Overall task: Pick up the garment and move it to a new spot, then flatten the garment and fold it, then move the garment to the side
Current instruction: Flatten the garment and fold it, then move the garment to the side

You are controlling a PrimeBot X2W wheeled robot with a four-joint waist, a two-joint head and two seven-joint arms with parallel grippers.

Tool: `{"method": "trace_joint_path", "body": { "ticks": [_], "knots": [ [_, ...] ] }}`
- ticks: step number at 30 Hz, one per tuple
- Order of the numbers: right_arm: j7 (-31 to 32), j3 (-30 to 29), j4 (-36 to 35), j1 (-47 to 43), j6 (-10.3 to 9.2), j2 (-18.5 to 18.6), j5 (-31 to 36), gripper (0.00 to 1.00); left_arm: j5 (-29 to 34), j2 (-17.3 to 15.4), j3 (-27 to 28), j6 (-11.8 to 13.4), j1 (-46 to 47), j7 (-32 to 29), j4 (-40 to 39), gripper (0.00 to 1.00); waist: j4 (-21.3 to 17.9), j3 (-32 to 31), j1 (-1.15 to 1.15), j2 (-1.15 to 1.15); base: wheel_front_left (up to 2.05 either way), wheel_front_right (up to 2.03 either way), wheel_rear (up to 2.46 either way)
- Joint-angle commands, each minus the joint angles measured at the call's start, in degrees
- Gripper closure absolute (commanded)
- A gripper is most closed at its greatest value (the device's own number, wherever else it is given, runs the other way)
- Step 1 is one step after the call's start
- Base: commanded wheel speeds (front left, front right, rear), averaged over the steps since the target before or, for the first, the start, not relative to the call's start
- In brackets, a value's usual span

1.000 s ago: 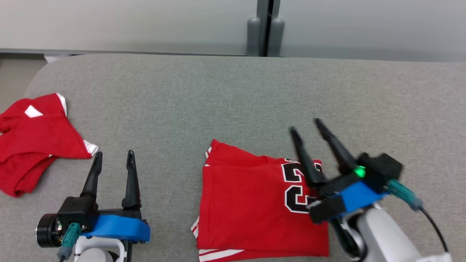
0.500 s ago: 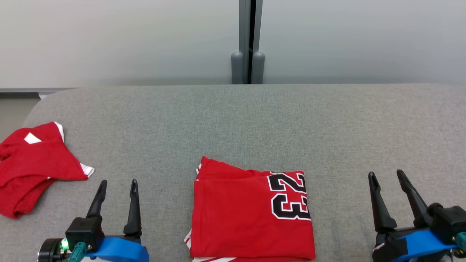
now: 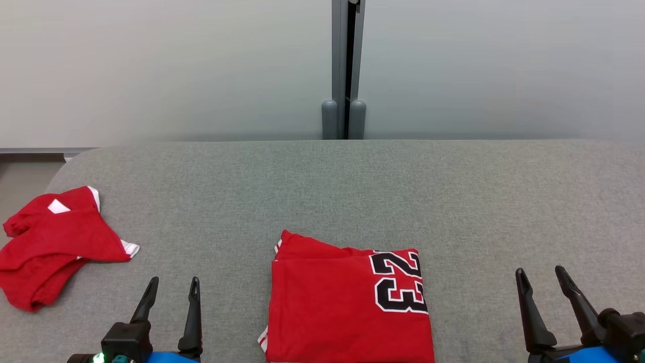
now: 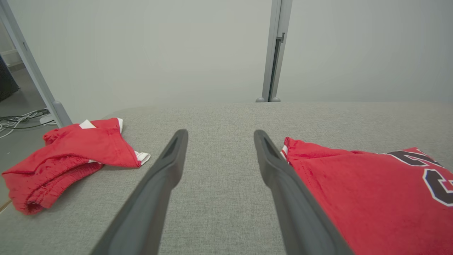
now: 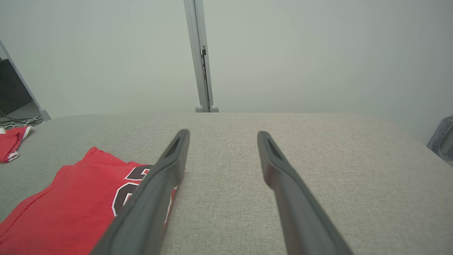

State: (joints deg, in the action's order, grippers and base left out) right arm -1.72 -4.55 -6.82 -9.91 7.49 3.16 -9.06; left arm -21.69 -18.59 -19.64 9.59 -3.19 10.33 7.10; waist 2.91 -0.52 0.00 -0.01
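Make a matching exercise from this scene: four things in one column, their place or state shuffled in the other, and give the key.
Things:
1. jersey
2. crumpled garment
3. left gripper
4. post

Places or states:
A. upright behind the table
B. jaws open, holding nothing
C. folded flat, number 23 showing
D. bunched at the table's left end

Pairs: 1-C, 2-D, 3-B, 4-A

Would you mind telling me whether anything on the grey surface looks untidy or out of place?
The red garment near the grey surface's left edge lies crumpled in a heap; the numbered jersey in the middle is folded flat.
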Motion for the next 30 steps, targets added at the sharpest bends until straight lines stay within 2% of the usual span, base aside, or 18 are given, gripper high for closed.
{"method": "trace_joint_path", "body": {
  "ticks": [1,22,30],
  "knots": [
    [0.3,-0.1,-0.7,-0.9,0.00,-0.2,0.4,0.00,-0.3,-0.4,-0.1,0.3,-0.5,-0.1,-0.3,0.00,0.0,-0.1,0.00,0.01,0.00,0.00,0.00],
    [1.3,0.3,-2.3,-1.9,0.00,-0.3,0.1,0.00,-0.6,-0.5,-0.5,0.9,0.4,0.7,-0.2,0.00,0.2,-0.2,0.00,0.01,0.00,0.00,0.00],
    [1.8,1.0,-0.1,0.8,0.00,-0.3,0.4,0.00,0.2,-0.3,-0.7,0.1,5.0,1.8,-0.9,0.00,3.3,4.6,0.00,0.01,0.00,0.00,0.00]
  ]
}}
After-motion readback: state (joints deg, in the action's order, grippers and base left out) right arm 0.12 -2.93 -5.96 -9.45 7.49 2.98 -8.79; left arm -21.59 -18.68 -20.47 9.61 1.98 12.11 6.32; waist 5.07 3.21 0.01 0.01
